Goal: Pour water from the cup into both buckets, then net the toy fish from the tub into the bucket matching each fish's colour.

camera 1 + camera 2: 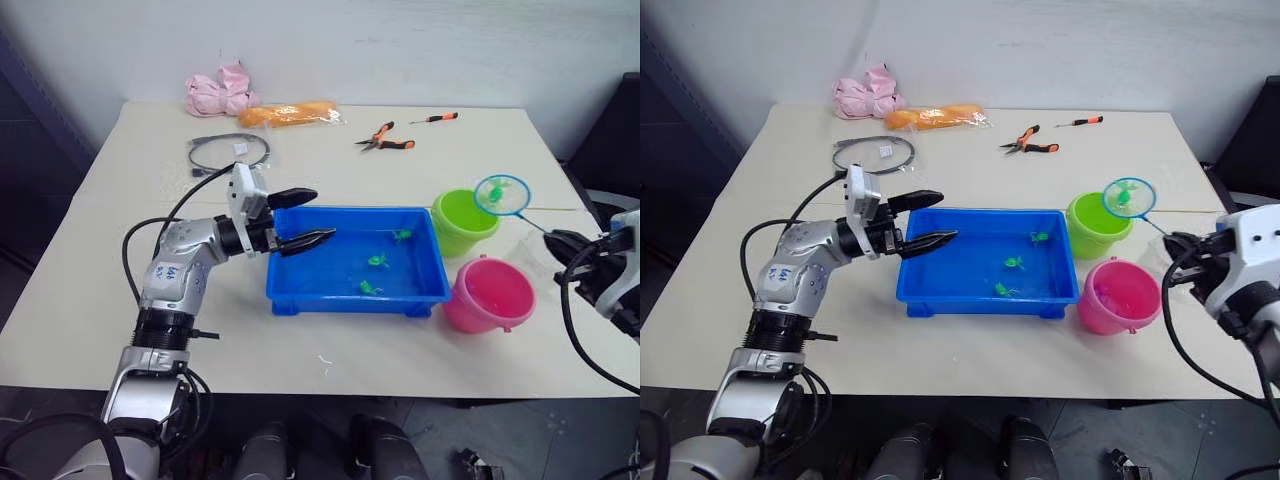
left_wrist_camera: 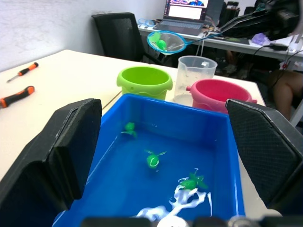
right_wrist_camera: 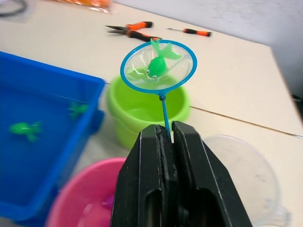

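While my right gripper (image 3: 168, 137) pinches the net (image 3: 158, 65)'s thin handle, its blue hoop cradles a green plastic fish (image 3: 157, 64) above the lime bucket (image 3: 144, 111); my left gripper (image 1: 300, 220) gapes over the glossy tub (image 1: 300, 292).

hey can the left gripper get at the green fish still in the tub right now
Probably yes. The left gripper hangs open over the near end of the tub, and the three green fish float in open water with nothing above them. They are tiny, though, so pinching one looks hard.
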You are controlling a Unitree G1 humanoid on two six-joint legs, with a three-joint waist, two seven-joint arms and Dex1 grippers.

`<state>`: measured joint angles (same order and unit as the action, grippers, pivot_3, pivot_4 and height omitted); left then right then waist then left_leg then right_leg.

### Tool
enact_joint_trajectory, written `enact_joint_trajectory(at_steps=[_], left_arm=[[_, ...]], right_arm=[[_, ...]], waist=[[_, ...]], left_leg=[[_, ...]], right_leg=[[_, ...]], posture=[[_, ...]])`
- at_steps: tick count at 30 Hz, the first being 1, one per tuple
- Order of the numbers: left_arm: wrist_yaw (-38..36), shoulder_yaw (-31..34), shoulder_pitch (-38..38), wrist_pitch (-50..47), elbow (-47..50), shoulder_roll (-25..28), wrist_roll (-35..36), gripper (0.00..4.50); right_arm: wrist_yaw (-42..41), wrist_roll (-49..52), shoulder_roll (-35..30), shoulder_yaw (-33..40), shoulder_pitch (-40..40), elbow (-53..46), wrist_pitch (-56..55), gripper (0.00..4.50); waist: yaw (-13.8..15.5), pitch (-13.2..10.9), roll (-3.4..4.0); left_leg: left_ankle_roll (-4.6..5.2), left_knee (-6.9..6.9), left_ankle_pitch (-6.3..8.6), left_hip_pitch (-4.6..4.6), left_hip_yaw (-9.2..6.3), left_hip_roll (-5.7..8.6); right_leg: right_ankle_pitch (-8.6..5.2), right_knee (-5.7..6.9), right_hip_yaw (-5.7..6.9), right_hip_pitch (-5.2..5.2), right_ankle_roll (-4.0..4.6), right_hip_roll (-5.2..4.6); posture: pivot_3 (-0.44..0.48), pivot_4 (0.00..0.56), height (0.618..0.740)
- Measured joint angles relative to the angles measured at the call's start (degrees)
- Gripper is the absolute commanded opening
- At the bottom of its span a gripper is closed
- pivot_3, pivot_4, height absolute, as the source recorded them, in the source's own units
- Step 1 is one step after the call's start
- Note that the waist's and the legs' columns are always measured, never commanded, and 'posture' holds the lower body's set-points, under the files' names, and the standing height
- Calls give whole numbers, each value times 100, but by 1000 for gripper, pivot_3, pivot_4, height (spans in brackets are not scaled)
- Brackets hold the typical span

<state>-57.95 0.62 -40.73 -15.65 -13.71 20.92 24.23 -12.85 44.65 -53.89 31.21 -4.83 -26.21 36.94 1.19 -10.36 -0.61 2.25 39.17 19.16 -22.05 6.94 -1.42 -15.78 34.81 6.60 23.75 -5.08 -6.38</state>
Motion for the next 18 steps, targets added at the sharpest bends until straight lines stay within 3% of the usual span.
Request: enact_joint_trajectory(at_steps=[6, 11, 13, 18], left_arm=[[75, -63, -18, -20, 3, -147, 0, 4470], [86, -66, -28, -18, 3, -200, 2, 4470], [240, 61, -125, -67, 30, -353, 143, 4470], [309, 76, -151, -117, 181, -355, 225, 4470]], right_arm=[[-305, -1301, -3, -705, 480, 637, -591, 0], [-315, -1811, -3, -1003, 539, 848, -728, 0], [-312, -3002, -340, -1526, 565, 1191, -1522, 0], [-301, -4655, -784, -2139, 582, 1616, -2639, 0]], waist=[[10, 0, 1], [27, 0, 1], [18, -1, 2], [10, 0, 3]], left_leg=[[-4, 0, -5, 2, -1, 0], [-3, 1, -6, 0, -3, 4], [1, 3, -10, -1, -3, 10], [-8, 2, -15, 0, -1, 10]], right_leg=[[0, 4, -1, 0, 0, 0], [0, 5, 2, 1, 0, -4], [2, 5, 2, -1, -4, -8], [2, 7, 1, 0, -5, -6]], posture=[[0, 150, 740], [0, 150, 740], [0, 150, 740], [0, 150, 740]])
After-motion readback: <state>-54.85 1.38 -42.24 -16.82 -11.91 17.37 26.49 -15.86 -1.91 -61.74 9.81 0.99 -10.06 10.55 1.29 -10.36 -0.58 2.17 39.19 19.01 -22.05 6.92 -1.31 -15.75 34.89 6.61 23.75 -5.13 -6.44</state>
